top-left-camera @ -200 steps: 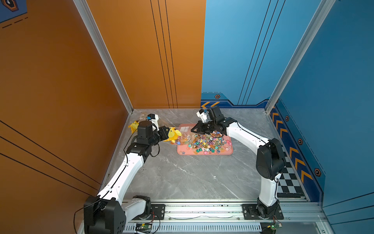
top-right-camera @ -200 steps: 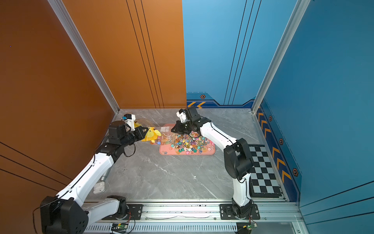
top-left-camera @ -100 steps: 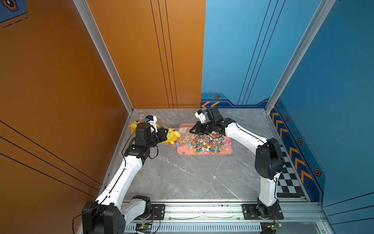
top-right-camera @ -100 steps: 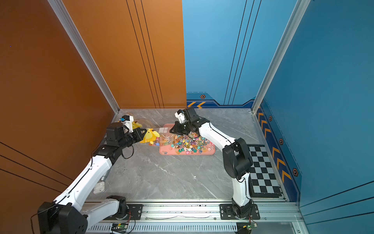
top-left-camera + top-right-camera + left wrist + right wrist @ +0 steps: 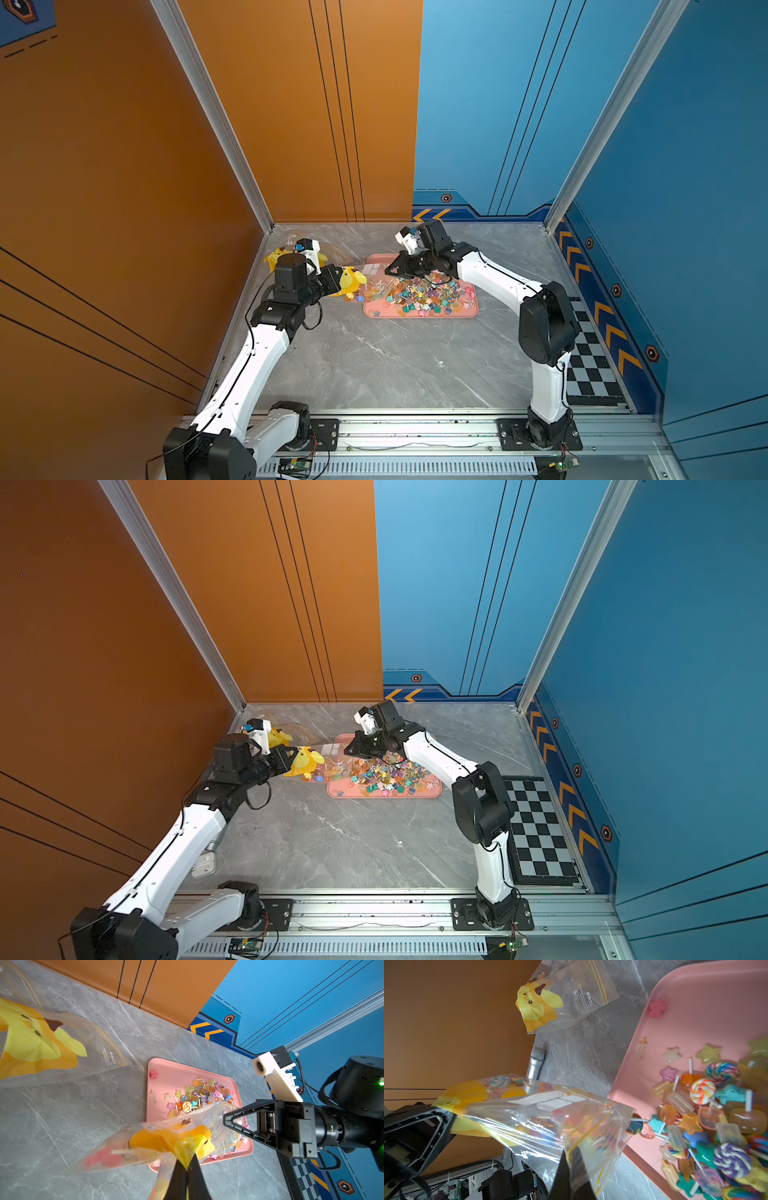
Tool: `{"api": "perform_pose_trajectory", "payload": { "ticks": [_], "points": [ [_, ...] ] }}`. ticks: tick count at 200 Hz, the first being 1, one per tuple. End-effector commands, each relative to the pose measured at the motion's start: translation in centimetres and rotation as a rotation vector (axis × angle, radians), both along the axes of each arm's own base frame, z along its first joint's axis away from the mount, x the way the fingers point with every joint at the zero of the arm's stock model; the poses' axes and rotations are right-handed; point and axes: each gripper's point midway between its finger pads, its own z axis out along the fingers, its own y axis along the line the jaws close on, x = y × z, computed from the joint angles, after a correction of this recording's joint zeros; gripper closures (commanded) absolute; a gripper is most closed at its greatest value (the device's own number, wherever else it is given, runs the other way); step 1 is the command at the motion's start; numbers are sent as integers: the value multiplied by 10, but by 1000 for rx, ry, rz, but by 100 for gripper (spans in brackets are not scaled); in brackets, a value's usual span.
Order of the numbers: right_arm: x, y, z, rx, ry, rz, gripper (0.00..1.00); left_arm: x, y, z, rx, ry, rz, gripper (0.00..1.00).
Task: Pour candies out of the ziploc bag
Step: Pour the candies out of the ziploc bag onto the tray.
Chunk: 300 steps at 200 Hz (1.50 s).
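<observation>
The left pincer [image 5: 188, 1164] grips the bag [image 5: 166, 1136] by its yellow bottom corner, fully closed; the right pincer [image 5: 568, 1157] pinches its mouth, over the pink tray [image 5: 695, 1001] by the far edge of the table [image 5: 395, 365]. Most candies [image 5: 702, 1091] lie there; the rest may miss, the mouth hanging at the rim.

Clear glossy plastic ziploc bag [image 5: 529, 1122], glossy candies [image 5: 702, 1092], smooth pink plastic tray [image 5: 695, 1001], polished grey marble-look tabletop [image 5: 62, 1115]
</observation>
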Motion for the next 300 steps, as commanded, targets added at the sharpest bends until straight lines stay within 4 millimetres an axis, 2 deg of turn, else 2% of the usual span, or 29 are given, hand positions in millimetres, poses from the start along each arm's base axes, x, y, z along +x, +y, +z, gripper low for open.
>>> {"api": "perform_pose_trajectory", "payload": {
  "ticks": [1, 36, 73, 101, 130, 187, 222, 224, 226, 232, 247, 263, 265, 271, 300],
  "points": [
    [16, -27, -30, -111, 55, -99, 99, 9, 33, 56, 61, -174, 128, 100],
    [12, -23, -46, -124, 86, -82, 100, 9, 32, 47, 57, -159, 126, 100],
    [13, -23, -44, -123, 78, -84, 100, 6, 34, 60, 83, -165, 124, 100],
    [11, -21, -49, -123, 93, -77, 100, 5, 34, 46, 81, -142, 125, 100],
    [13, -21, -45, -121, 82, -79, 100, 3, 36, 47, 82, -149, 134, 100],
    [23, -24, -36, -108, 67, -95, 100, 2, 36, 41, 76, -137, 134, 100],
    [31, -29, -25, -94, 54, -109, 100, 1, 29, 38, 66, -130, 115, 100],
    [31, -29, -25, -94, 57, -109, 100, 1, 28, 37, 67, -130, 113, 100],
    [33, -29, -35, -104, 72, -110, 100, 1, 28, 38, 69, -130, 113, 100],
    [36, -30, -38, -106, 76, -113, 100, 1, 27, 37, 70, -131, 113, 100],
    [41, -32, -35, -102, 74, -120, 100, 1, 25, 36, 74, -129, 112, 100],
    [44, -36, -42, -112, 91, -128, 100, 1, 21, 33, 75, -123, 100, 100],
    [48, -35, -35, -102, 75, -130, 100, 1, 21, 33, 75, -123, 100, 100],
    [52, -35, -33, -100, 71, -132, 100, 2, 19, 32, 77, -120, 97, 100],
    [59, -40, -39, -110, 83, -142, 100, 7, 11, 33, 77, -140, 83, 100]
  ]
}}
